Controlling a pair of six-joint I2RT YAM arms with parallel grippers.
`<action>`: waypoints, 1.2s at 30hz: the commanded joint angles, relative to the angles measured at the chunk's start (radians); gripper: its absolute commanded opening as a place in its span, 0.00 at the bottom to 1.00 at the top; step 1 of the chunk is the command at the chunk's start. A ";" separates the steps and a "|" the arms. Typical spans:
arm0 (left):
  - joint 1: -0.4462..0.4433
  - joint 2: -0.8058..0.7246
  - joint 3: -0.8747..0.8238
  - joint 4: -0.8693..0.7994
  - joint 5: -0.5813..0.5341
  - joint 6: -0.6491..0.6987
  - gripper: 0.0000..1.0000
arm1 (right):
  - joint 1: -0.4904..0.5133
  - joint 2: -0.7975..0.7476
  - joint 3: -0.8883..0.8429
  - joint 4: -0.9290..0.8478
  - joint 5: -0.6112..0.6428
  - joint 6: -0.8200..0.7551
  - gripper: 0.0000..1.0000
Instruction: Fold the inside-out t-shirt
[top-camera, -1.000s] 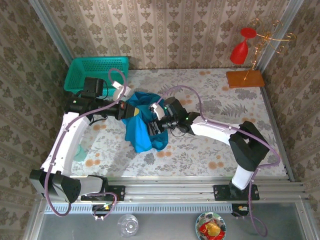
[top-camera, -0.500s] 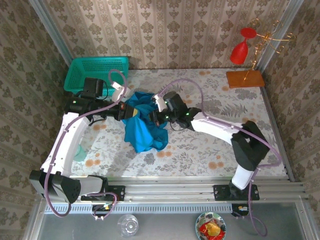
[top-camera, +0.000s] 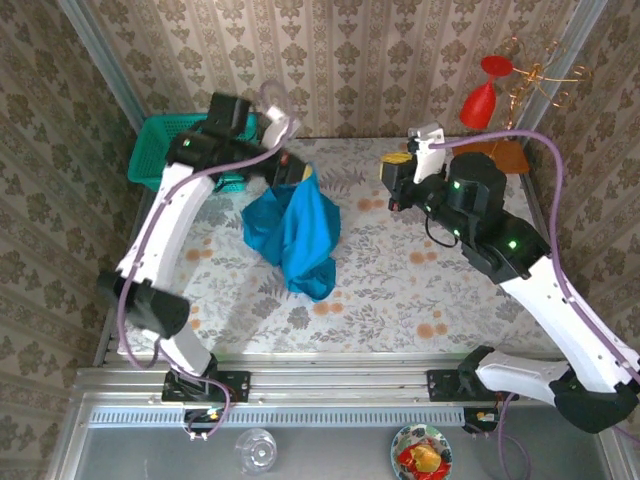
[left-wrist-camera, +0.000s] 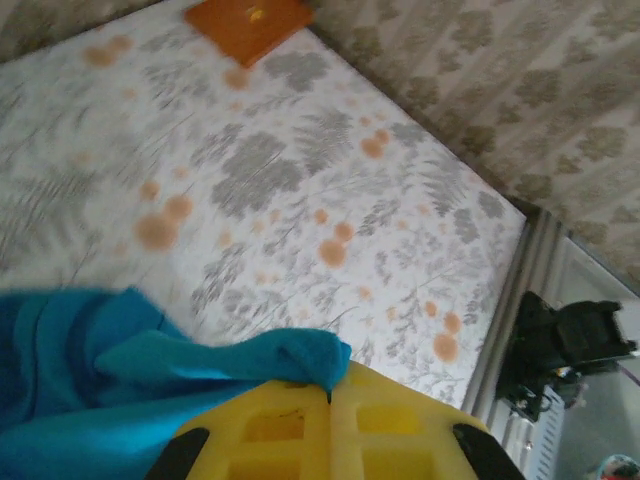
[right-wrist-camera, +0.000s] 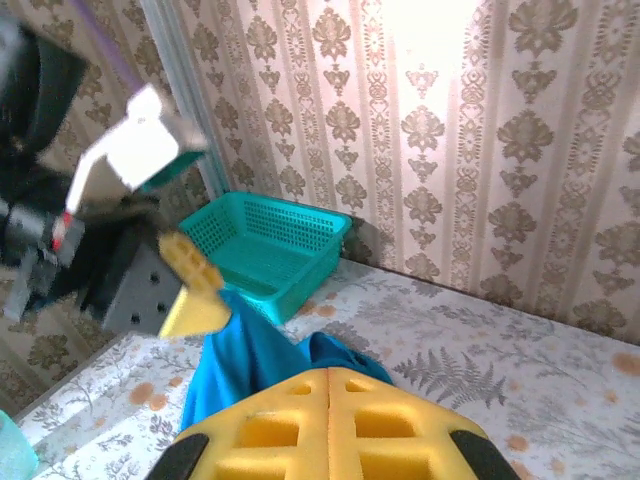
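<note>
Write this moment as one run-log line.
left gripper: shut on teal t-shirt, hanging bunched | right gripper: shut, empty, apart from shirt | fold: not done

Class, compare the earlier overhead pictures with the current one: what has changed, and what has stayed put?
The left gripper, shut on the t-shirt, has lifted it toward the back wall. The right gripper left the t-shirt and swung right, shut and empty. The basket and red glass stayed put.
</note>
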 joint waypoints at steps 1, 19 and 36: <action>-0.063 0.059 0.342 -0.217 0.125 0.109 0.00 | 0.006 0.028 -0.065 -0.103 0.079 0.012 0.00; 0.115 -0.002 -0.553 -0.040 -0.482 0.038 0.00 | -0.010 0.157 -0.275 -0.158 -0.114 -0.096 0.28; 0.111 -0.047 -0.766 0.081 -0.535 -0.044 0.00 | 0.139 0.528 -0.344 0.019 -0.093 -0.631 0.42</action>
